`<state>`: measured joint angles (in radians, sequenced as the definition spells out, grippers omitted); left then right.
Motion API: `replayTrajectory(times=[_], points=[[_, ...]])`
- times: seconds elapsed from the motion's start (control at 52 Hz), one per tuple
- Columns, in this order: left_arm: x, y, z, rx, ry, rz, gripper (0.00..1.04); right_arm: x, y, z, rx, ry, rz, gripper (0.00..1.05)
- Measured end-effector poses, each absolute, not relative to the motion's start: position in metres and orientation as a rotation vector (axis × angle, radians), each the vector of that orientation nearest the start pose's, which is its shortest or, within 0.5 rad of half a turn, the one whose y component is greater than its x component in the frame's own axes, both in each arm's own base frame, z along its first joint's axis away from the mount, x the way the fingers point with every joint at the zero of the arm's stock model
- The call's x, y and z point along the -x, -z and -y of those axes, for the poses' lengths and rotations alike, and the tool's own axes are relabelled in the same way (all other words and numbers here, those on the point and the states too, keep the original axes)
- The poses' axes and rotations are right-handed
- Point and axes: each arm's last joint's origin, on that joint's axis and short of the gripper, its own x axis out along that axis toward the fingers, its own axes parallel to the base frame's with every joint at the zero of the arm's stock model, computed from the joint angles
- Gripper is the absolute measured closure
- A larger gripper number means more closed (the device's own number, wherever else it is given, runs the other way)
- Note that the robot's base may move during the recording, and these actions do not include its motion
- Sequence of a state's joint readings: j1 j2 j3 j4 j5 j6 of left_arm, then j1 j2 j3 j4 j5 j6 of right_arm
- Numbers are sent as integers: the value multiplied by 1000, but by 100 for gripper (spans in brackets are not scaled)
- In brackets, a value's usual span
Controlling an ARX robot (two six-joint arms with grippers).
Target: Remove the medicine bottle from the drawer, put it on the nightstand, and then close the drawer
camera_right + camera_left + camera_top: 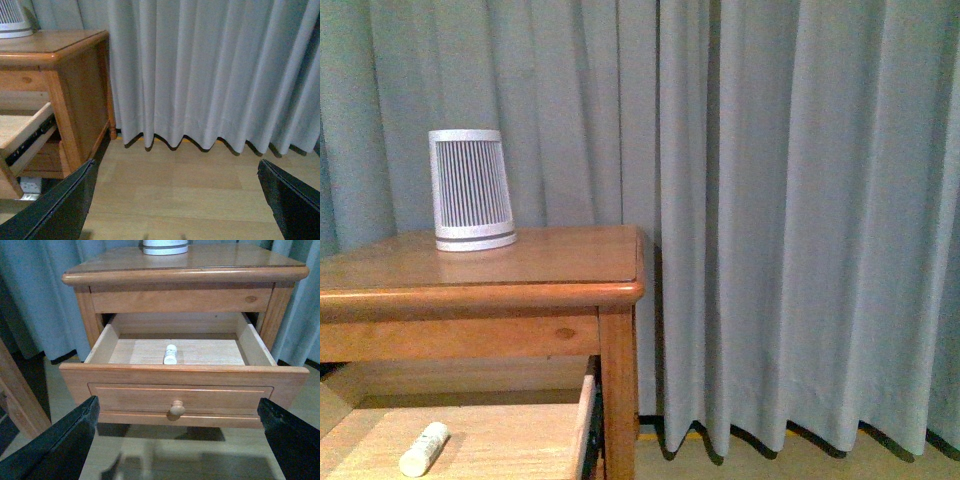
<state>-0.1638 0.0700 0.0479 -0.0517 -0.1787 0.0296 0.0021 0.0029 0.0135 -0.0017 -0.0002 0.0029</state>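
Left wrist view looks straight into the pulled-out drawer (185,371), and the medicine bottle (170,354) lies on its side on the pale floor of the compartment. It sits near the middle, well apart from both side walls, with its capped end toward the back of the drawer. The front view shows the same bottle (425,449) lying alone on the drawer boards.

It looks like a small plastic cylinder, so I judge it light and stiff, with a smooth skin that could roll or slip under a loose pinch. The sound place to take hold seems to be across the body, around its middle, with the fingers closing on the round sides rather than on the cap. The open space on every side should let the fingers come down freely.

The left hand (177,407) hangs in front of the drawer front with its fingers spread wide and nothing between them. The right hand (176,165) is likewise spread and empty, out over the floor beside the curtain (200,75).

By count there are one bottle, one open drawer with one round knob (177,408), and one desk (225,260). One white ribbed cylinder (471,190) stands on its top toward the back, and the bare wood in front of it would do as a landing spot
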Motion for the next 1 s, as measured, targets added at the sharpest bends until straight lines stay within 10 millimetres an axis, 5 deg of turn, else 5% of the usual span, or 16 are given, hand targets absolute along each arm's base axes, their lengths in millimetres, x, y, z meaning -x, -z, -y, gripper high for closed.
replayTrajectory(times=[0.115, 0.288, 0.48, 0.884, 0.999], points=[[-98, -166, 3, -14, 12, -5, 26, -97, -168, 0, -3, -2, 9, 7], [-97, -166, 1, -9, 3, -2, 71, -97, -168, 0, -3, -2, 9, 7], [-97, -166, 1, -4, 3, -2, 102, -97, -168, 0, -3, -2, 9, 7], [-97, -166, 1, -5, 3, -2, 101, -97, -168, 0, -3, -2, 9, 7], [-97, -166, 1, -3, 3, -2, 83, -97, -168, 0, -3, -2, 9, 7]])
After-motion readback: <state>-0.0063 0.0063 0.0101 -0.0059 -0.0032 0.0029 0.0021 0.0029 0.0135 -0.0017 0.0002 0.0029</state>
